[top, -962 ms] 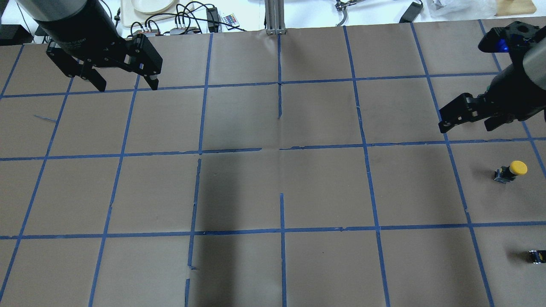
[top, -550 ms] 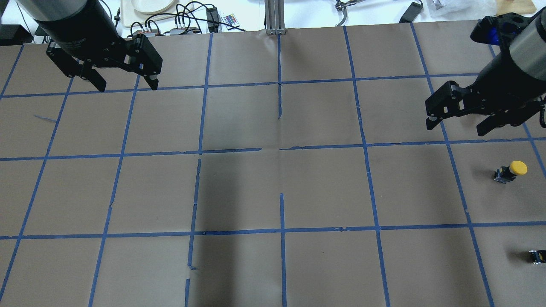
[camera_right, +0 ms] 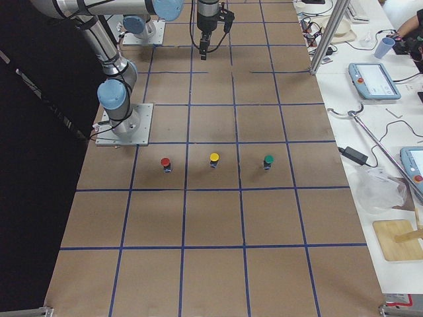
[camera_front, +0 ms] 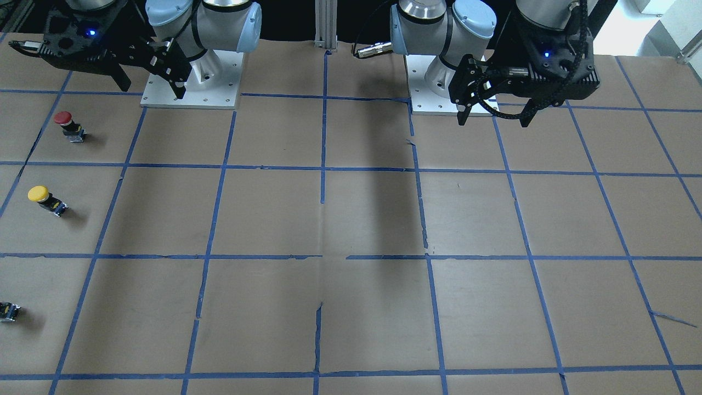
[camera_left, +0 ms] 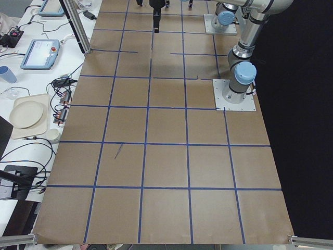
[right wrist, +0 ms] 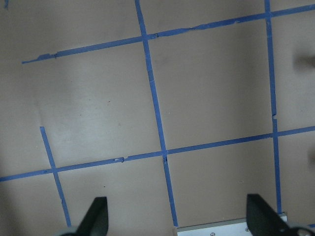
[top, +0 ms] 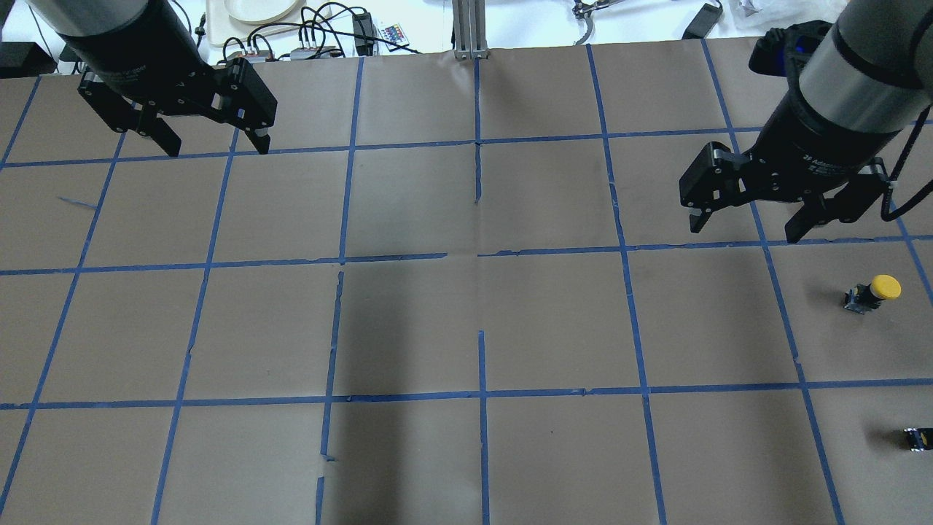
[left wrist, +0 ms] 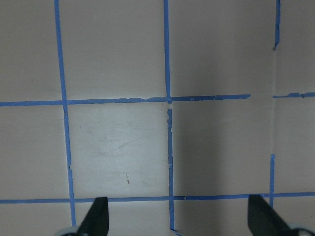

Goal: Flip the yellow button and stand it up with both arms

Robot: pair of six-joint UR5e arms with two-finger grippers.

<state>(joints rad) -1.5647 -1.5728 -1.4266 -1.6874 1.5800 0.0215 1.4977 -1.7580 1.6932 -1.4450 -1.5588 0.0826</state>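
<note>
The yellow button (top: 877, 291) stands apart on the brown paper at the right side of the overhead view, yellow cap on a black body. It also shows in the front view (camera_front: 44, 198) and in the right view (camera_right: 214, 159), where its cap looks uppermost. My right gripper (top: 747, 229) is open and empty, hanging above the table about one grid square from the button. It also shows in the front view (camera_front: 152, 91). My left gripper (top: 217, 149) is open and empty at the far left, far from the button, and shows in the front view (camera_front: 492, 123). Both wrist views show taped paper between open fingertips, the right one also a white plate's edge.
A red-capped button (camera_front: 67, 124) and a green-capped one (camera_right: 268, 160) stand in line with the yellow one. A small dark switch body (top: 917, 438) is cut by the frame's edge. Blue tape (top: 481, 255) grids the paper. Cables and a plate (top: 255, 9) lie beyond the far edge.
My right gripper has swung leftward over the table, staying open. My left gripper and the yellow button have not moved.
</note>
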